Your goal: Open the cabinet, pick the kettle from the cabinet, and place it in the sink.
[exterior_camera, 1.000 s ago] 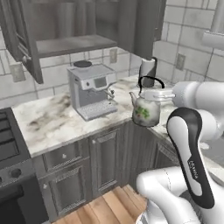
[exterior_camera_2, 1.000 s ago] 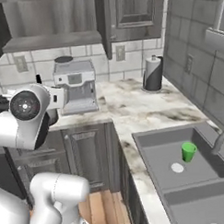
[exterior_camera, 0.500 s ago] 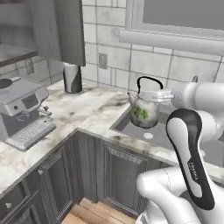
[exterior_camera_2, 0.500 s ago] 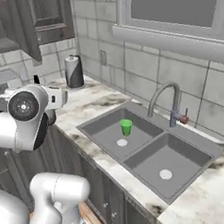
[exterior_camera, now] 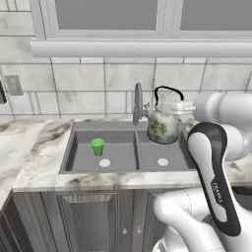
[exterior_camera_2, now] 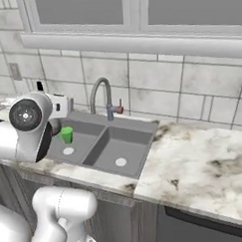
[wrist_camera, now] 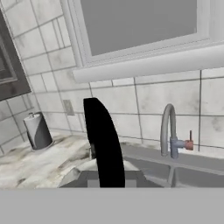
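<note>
The kettle [exterior_camera: 161, 126], silvery with a greenish patch and a thin black arched handle, hangs upright over the right basin of the grey two-basin sink [exterior_camera: 136, 153], just right of the faucet [exterior_camera: 138, 102]. My gripper [exterior_camera: 173, 104] is shut on the kettle at its lid, below the handle. In the hand view the black handle [wrist_camera: 103, 144] rises up the middle, with the faucet [wrist_camera: 168, 130] to its right. In the right base view my arm covers the kettle body; the sink [exterior_camera_2: 124, 137] lies beside it. A dark cabinet edge [wrist_camera: 9, 65] shows at the hand view's left.
A small green cup [exterior_camera: 97, 146] stands in the left basin, also seen from the right [exterior_camera_2: 67, 135]. A dark cylinder [wrist_camera: 38, 131] stands on the marble counter [exterior_camera_2: 204, 159] left of the sink. A tiled wall and a window sill [exterior_camera: 142, 48] run behind the faucet.
The whole view has swung from the coffee machine counter round to face the sink, so the base moved. The kettle has stayed in my shut gripper and now hangs over the sink.
</note>
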